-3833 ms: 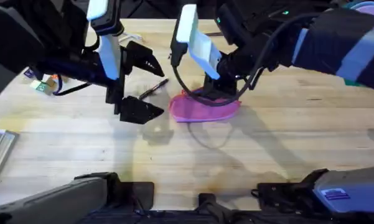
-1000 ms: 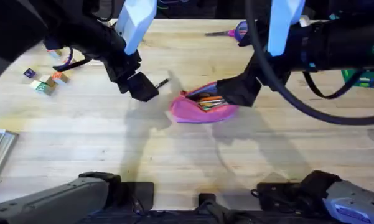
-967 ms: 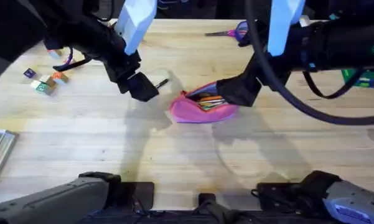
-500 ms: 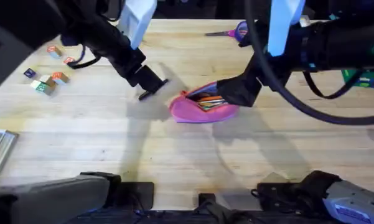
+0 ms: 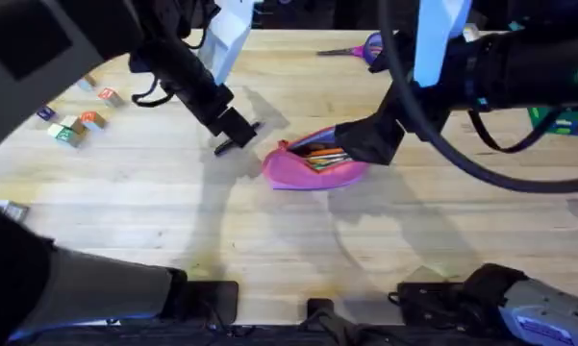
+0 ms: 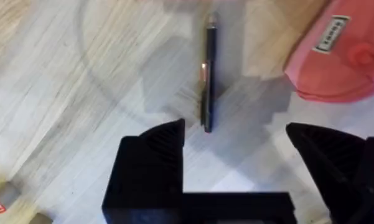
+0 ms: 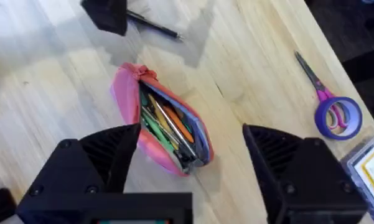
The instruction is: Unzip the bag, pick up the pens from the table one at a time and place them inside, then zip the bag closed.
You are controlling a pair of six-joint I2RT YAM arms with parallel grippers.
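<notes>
Pink bag (image 5: 314, 165) lying on the table (image 5: 298, 240) near its middle, zip undone, mouth gaping upward. Inside, seen from the right wrist view (image 7: 167, 127): several slim pens (image 7: 171, 124), orange and greenish, packed lengthwise against a blue-purple lining. Just beside the bag's left end, one dark pen (image 6: 208, 78) flat on the wood, apart from the pouch, a reddish mark partway along its barrel; same pen small and dark in the overhead view (image 5: 238, 140). Left gripper (image 5: 233, 132) down low over that pen, black fingers spread wide, straddling the near end of the barrel in the left wrist view (image 6: 236, 146), nothing clamped, no contact that can be made out. Right gripper (image 5: 365, 139) hovering at the bag's right end, fingers likewise wide apart (image 7: 190, 149), holding nothing, the pouch showing between them from above. Purple-handled scissors (image 7: 331, 106) on the far right part of the table, well apart from the bag, also visible at the far edge overhead (image 5: 358, 48). Small coloured blocks (image 5: 72, 125) scattered on the left side of the table, well clear of pen and pouch. Corner of a clear box (image 7: 370, 165) at the edge of the right wrist view.
</notes>
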